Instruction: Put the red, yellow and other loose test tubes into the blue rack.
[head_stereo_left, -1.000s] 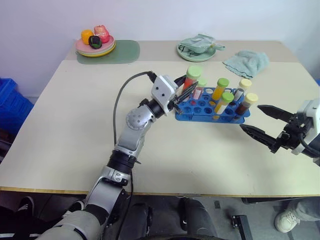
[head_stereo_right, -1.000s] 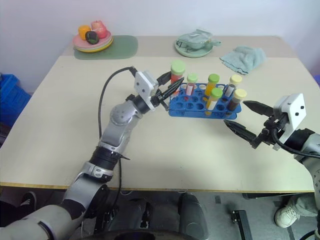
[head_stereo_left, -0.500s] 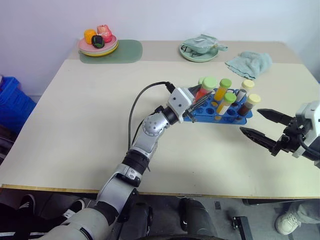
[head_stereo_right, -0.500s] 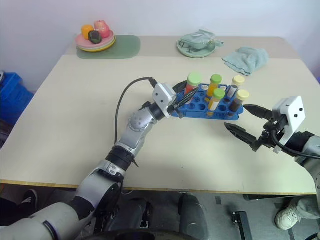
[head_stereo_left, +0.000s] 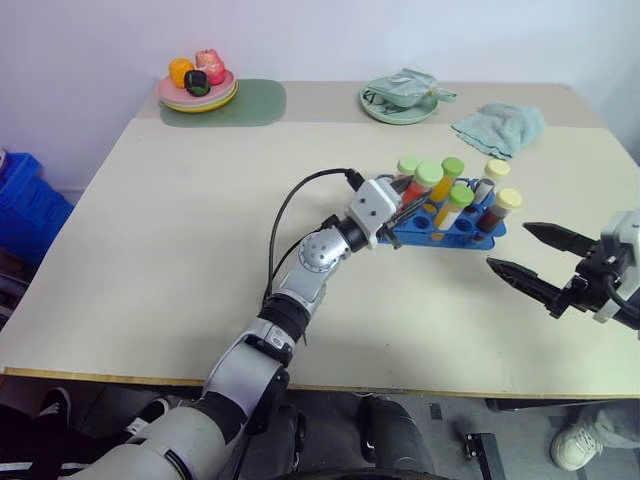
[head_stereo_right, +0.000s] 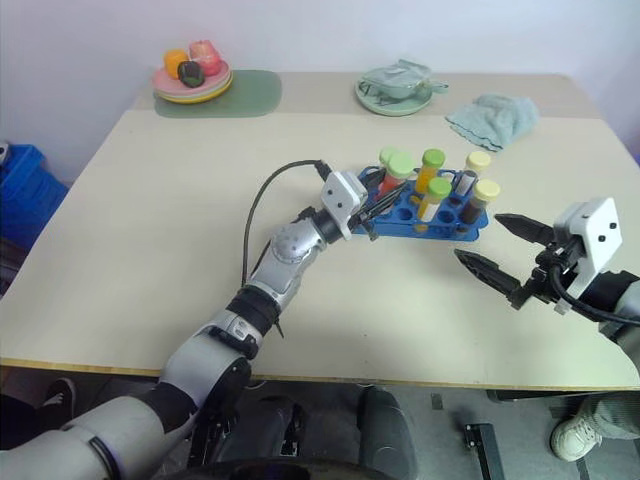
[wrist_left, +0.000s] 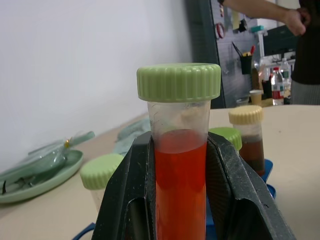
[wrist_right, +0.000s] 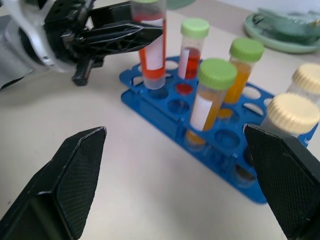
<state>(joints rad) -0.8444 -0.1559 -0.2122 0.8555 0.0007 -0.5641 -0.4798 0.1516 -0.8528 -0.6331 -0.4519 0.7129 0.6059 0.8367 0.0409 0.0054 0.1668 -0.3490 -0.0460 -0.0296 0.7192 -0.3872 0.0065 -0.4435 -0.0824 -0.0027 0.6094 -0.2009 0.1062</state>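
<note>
My left gripper (head_stereo_left: 404, 206) is shut on a red test tube (wrist_left: 180, 180) with a green cap, held upright at the left end of the blue rack (head_stereo_left: 480, 232). The right wrist view shows the red tube (wrist_right: 153, 56) with its lower end at one of the rack's (wrist_right: 137, 82) left-hand holes; how deep it sits I cannot tell. Several tubes stand in the rack: yellow ones with green caps (head_stereo_left: 456, 203), brown ones with cream caps (head_stereo_left: 498, 207) and a smaller red one (wrist_right: 192, 47). My right gripper (head_stereo_left: 508, 247) hangs open to the right of the rack, nothing between its fingers.
At the back of the table are a plate of fruit (head_stereo_left: 197, 85) on a green mat, a green plate (head_stereo_left: 398, 105) with a crumpled item and a teal cloth (head_stereo_left: 498, 127). A blue crate (head_stereo_left: 20, 210) stands off the table's left side. A person (wrist_left: 300, 45) stands far behind.
My left gripper has carried the red tube to the right and down, to the rack's left end. The right gripper has stayed open and nearly still. The camera view shifted a little.
</note>
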